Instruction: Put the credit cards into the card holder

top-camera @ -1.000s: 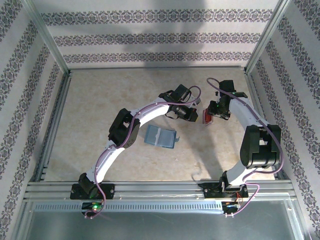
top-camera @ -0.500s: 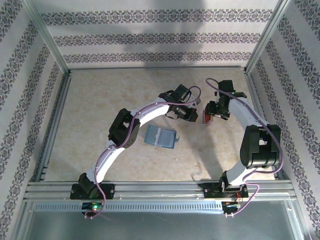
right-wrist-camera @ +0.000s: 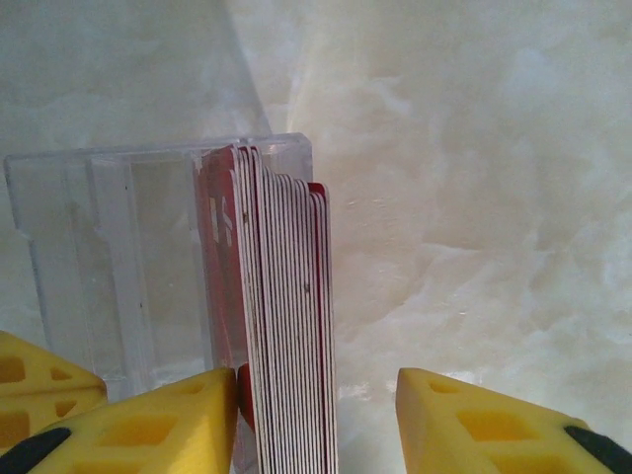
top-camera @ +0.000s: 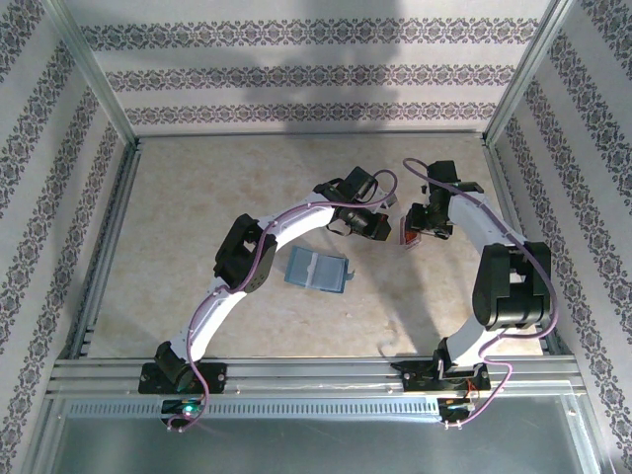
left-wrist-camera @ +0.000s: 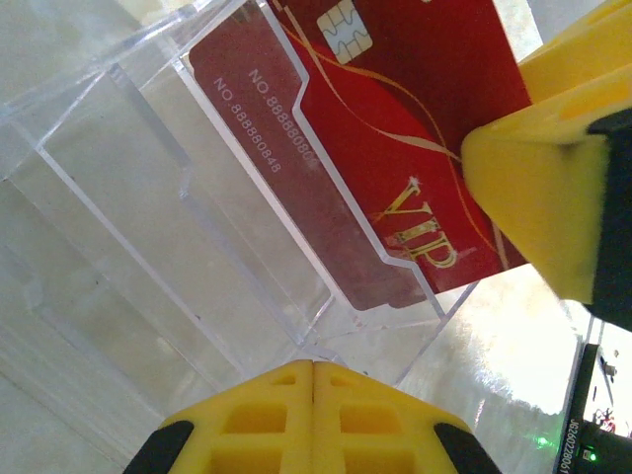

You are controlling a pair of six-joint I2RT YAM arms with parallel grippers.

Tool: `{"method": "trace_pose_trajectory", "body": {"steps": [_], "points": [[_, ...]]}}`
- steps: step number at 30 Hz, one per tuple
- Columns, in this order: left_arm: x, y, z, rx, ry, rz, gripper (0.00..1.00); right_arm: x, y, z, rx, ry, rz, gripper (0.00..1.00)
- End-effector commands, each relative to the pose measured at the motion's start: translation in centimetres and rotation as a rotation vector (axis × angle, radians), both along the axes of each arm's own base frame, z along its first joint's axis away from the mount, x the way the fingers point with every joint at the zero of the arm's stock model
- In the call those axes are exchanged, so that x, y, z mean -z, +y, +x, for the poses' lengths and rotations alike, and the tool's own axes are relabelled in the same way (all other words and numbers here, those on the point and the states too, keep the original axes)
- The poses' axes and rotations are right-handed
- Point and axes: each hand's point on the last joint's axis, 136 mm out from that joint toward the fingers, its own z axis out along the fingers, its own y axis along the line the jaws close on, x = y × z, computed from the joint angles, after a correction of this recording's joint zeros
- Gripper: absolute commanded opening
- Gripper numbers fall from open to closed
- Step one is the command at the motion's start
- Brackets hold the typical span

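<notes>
Top: card holder [top-camera: 318,270] lies open on the surface [top-camera: 197,197]. At its 2 o'clock, the credit cards [top-camera: 407,237] sit between left end effector [top-camera: 383,229] and right end effector [top-camera: 415,233].
Left wrist: red VIP cards upright in a clear stand [left-wrist-camera: 197,217]. Left pads [left-wrist-camera: 257,415] together at 6 o'clock, just below the stand corner.
Right wrist: fingers [right-wrist-camera: 178,420] apart, straddling the stack. The 9 o'clock finger is against it, the 3 o'clock finger is off it.

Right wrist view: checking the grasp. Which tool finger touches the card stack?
The finger at picture-left, against the credit cards; the other finger stands apart, bare table between.
</notes>
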Motion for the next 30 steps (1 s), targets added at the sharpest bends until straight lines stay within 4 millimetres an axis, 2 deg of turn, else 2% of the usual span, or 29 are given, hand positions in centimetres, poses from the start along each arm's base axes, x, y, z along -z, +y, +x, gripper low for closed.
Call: {"method": "trace_pose_trajectory", "body": {"steps": [1,16,30], "points": [[4.2,1.0,-1.8,0.004,0.049,0.122,0.0,-0.7,-0.6,-1.0,-0.003,0.009,-0.046,0.44],[4.3,1.0,-2.0,0.01,0.046,0.125,0.0,-1.2,-0.1,-1.3,-0.019,-0.003,-0.04,0.31],[4.6,1.0,-2.1,0.012,0.05,0.129,0.0,-1.8,0.1,-1.6,-0.035,-0.01,-0.064,0.26]]}}
